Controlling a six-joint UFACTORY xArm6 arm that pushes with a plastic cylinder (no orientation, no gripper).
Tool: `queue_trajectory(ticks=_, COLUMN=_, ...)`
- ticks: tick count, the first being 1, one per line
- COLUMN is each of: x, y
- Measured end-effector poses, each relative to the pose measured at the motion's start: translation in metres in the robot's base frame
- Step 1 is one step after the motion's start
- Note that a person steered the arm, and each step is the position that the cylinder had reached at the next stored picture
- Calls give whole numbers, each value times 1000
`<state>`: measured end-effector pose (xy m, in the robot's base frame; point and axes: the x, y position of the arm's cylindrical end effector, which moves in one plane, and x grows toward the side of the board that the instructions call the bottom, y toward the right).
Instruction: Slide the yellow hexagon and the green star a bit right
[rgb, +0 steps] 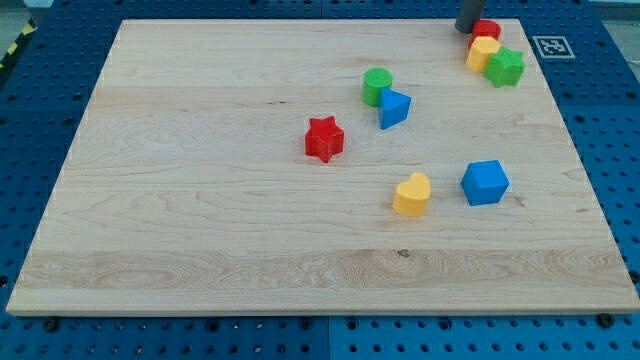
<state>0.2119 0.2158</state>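
Observation:
The yellow hexagon (482, 53) sits near the view's top right corner of the wooden board (200, 200). The green star (506, 67) touches its right side. A red round block (487, 30) touches the hexagon from above. My tip (467, 29) stands at the board's top edge, just left of the red round block and up-left of the yellow hexagon.
A green cylinder (377, 86) and a blue triangle (394, 108) sit together at upper middle. A red star (324, 139) lies at centre. A yellow heart (412, 194) and a blue cube (485, 183) lie at lower right. A printed marker tag (551, 46) is beyond the board's right corner.

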Motion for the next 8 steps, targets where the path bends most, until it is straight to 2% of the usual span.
queue_trajectory(ticks=2, x=2, y=-65)
queue_trajectory(ticks=3, x=32, y=-76)
queue_trajectory(ticks=4, x=60, y=-69)
queue_trajectory(ticks=7, x=65, y=0)
queue_trajectory(ticks=8, x=65, y=-5)
